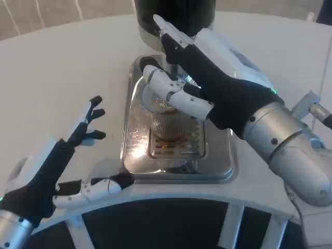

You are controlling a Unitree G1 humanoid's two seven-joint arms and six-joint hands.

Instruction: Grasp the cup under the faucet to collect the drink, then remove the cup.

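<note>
Scene: a white table (pixel 62 67) with a shiny metal drip tray (pixel 136 155) in the middle, seen from above the robot's chest.

Cup: 1 clear ribbed cup (pixel 167 124) stands on the slotted grate (pixel 193 148) of the tray, below a dark dispenser (pixel 176 13) at the top edge. An amber tint shows near its base, likely some drink.

Faucet: I cannot make out the spout itself; the right hand covers that spot.

Right hand: the right hand (pixel 199 85) reaches in from the right, its fingers (pixel 171 93) spread open above the cup. It is not clamped on the cup.

Left hand: the left hand (pixel 62 166) is held in the air at the left of the tray, fingers spread apart, holding nothing.

Cup axis: the long axis runs straight up from the grate, mouth upward toward the dispenser, no lean that I can see.

Risk 1: fingers over the rim could block the stream or get wet, splashing drink onto the tray.

Risk 2: a ribbed, thin cup may flex or slip if squeezed high up, tipping as it is drawn out.

Risk 3: pulling away at an angle could slop liquid over the lip.
</note>
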